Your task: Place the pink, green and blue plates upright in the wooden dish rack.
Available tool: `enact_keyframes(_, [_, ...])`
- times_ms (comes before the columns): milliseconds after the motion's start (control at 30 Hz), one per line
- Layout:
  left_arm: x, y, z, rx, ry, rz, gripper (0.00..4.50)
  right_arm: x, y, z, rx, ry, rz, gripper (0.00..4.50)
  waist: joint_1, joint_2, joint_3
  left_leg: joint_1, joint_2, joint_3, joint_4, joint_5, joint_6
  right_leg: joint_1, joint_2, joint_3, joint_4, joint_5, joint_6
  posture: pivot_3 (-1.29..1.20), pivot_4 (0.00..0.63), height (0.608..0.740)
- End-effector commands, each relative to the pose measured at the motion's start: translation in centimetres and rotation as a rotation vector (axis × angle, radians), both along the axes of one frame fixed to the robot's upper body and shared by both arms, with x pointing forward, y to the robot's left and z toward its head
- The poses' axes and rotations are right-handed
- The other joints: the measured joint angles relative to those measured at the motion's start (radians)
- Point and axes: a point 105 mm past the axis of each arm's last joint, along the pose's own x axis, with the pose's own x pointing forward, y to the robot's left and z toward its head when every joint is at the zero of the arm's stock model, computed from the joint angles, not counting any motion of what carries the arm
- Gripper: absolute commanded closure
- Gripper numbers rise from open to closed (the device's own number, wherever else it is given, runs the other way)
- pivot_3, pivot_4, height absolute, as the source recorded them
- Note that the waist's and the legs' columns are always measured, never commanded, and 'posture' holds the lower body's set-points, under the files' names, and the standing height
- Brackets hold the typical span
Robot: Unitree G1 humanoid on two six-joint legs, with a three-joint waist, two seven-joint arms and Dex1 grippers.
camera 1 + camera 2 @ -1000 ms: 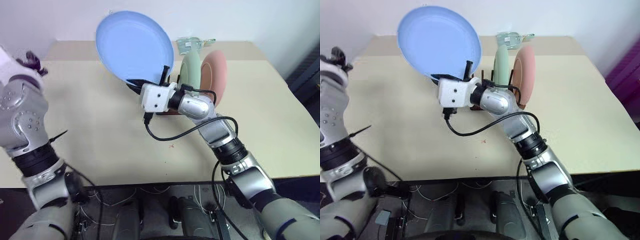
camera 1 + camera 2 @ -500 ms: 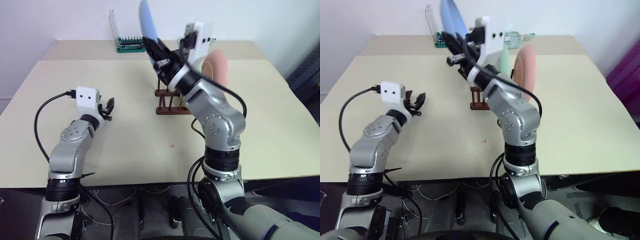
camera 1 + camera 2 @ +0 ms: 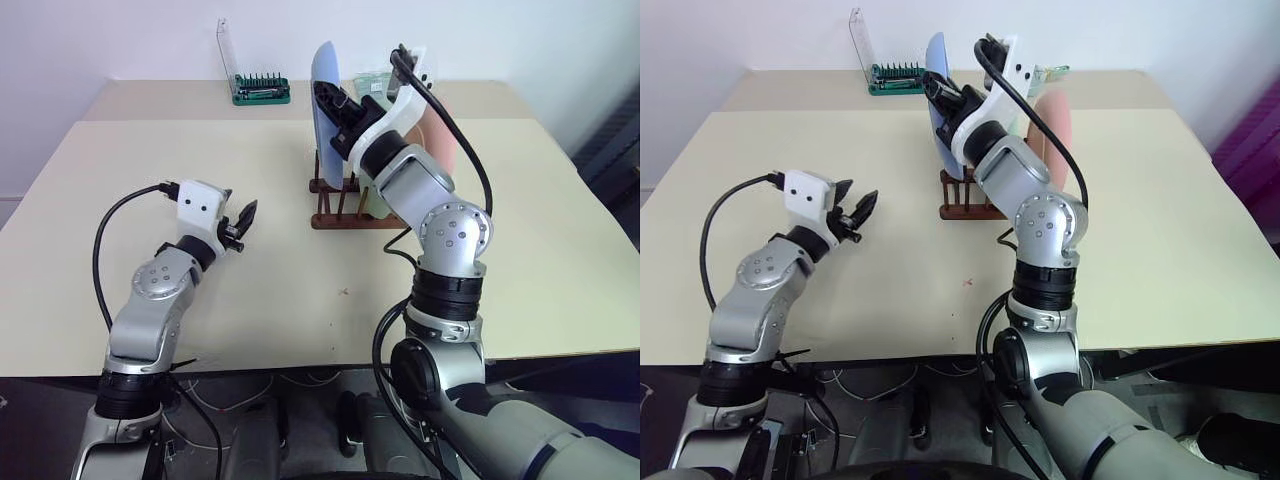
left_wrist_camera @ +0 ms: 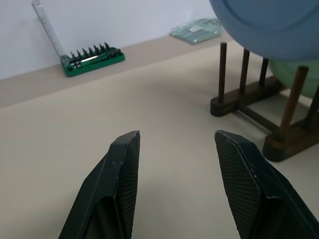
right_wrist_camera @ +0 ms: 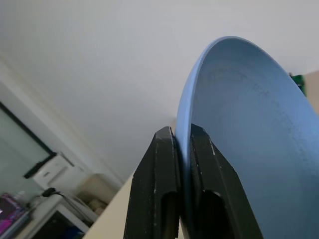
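Note:
My right gripper (image 3: 336, 102) is shut on the rim of the blue plate (image 3: 324, 105). It holds the plate upright and edge-on over the left end of the wooden dish rack (image 3: 340, 215), with the lower edge near the peg tops. In the right wrist view both fingers (image 5: 158, 164) pinch the blue plate (image 5: 249, 124). The green plate (image 4: 279, 72) stands in the rack just behind it, and the pink plate (image 3: 446, 140) stands further right, partly hidden by my right arm. My left gripper (image 3: 241, 218) is open and empty, low over the table to the left of the rack.
A green tool holder (image 3: 262, 90) with an upright clear lid stands at the back of the table (image 3: 300, 300). A clear flat pack (image 4: 197, 30) lies at the back behind the rack. My right arm rises in front of the rack's right half.
My right gripper rolled the blue plate from face-on to edge-on and brought it over the rack's left end. My left arm swung in from the far left and sank toward the table.

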Motion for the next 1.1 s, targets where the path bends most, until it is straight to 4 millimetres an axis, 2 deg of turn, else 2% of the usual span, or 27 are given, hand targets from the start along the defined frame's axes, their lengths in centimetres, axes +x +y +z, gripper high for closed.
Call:
enact_keyframes(33, [-0.3, -0.4, 1.1, 0.035, -0.062, -0.015, 2.09, -0.7, 1.0, 1.7, 0.067, -0.019, 0.040, 4.50, 0.000, 0.000, 0.000, 0.000, 0.000, 0.000, 0.000, 0.000, 0.000, 0.000, 0.000, 0.000, 0.000, 0.000, 0.000, 0.00, 0.150, 0.730])
enact_keyframes(267, [-1.0, -1.5, 1.3, 0.011, -0.067, -0.099, 2.09, 1.0, 0.6, 0.8, 0.129, 0.099, 0.014, 4.50, 0.000, 0.000, 0.000, 0.000, 0.000, 0.000, 0.000, 0.000, 0.000, 0.000, 0.000, 0.000, 0.000, 0.000, 0.000, 0.00, 0.150, 0.730])
enact_keyframes(567, [-1.8, -2.8, 0.4, 0.022, -0.022, -0.186, 2.09, 2.6, 0.5, 0.3, 0.161, 0.178, -0.003, 4.50, -0.003, 0.001, 0.001, 0.000, 0.001, 0.000, 0.000, 0.000, 0.000, 0.000, 0.003, 0.000, 0.000, 0.001, 0.001, 0.00, 0.150, 0.730])
enact_keyframes(700, [-2.0, -2.9, 0.2, 0.031, -0.015, -0.190, 2.03, 2.7, 0.5, 0.4, 0.151, 0.168, -0.011, 3.14, -0.003, 0.001, 0.001, 0.000, 0.001, -0.001, 0.000, 0.000, 0.000, 0.000, 0.004, 0.000, 0.000, 0.000, 0.000, 0.00, 0.150, 0.730])
enact_keyframes(867, [-2.0, -2.9, 0.2, 0.027, -0.012, -0.193, 2.03, 2.8, 0.4, 0.6, 0.116, 0.137, -0.032, 0.59, -0.002, 0.001, 0.001, -0.001, 0.001, -0.001, 0.000, 0.000, 0.000, 0.000, 0.004, 0.000, -0.001, 0.000, 0.000, 0.00, 0.150, 0.730])
enact_keyframes(1100, [-2.0, -3.4, 0.0, 0.021, -0.007, -0.209, 2.03, 2.5, 0.0, 1.9, 0.027, 0.015, -0.076, 0.59, -0.001, 0.002, 0.001, -0.001, 0.001, -0.001, 0.000, 0.000, 0.000, 0.000, 0.004, 0.000, -0.001, 0.000, 0.000, 0.00, 0.150, 0.730])
